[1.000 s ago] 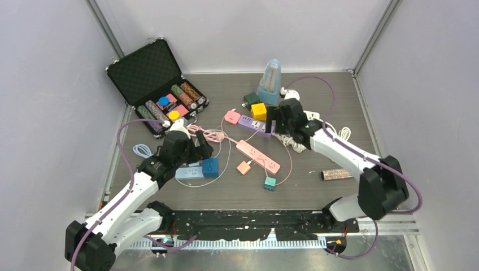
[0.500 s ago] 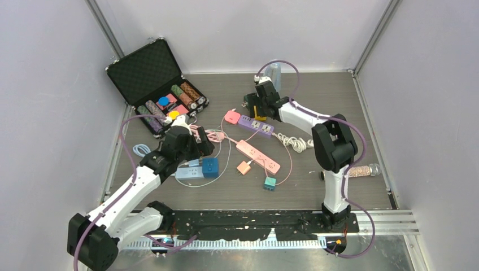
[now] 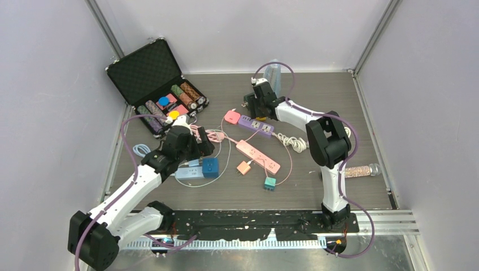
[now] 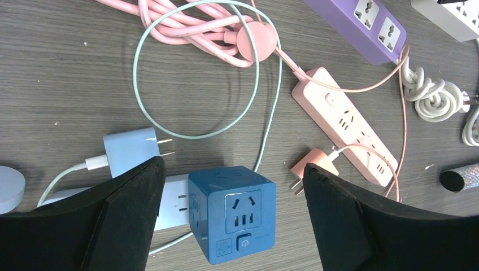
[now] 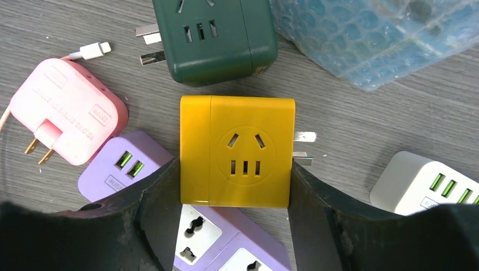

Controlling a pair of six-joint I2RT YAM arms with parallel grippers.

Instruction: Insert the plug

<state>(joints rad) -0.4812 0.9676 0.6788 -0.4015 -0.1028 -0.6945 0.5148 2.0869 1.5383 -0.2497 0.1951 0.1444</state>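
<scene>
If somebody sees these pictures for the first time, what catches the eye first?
Probably the yellow cube adapter, far middle of the table, with the right gripper set close against both its sides. Then the blue cube socket below the open left gripper, and the open black chip case at far left.
</scene>
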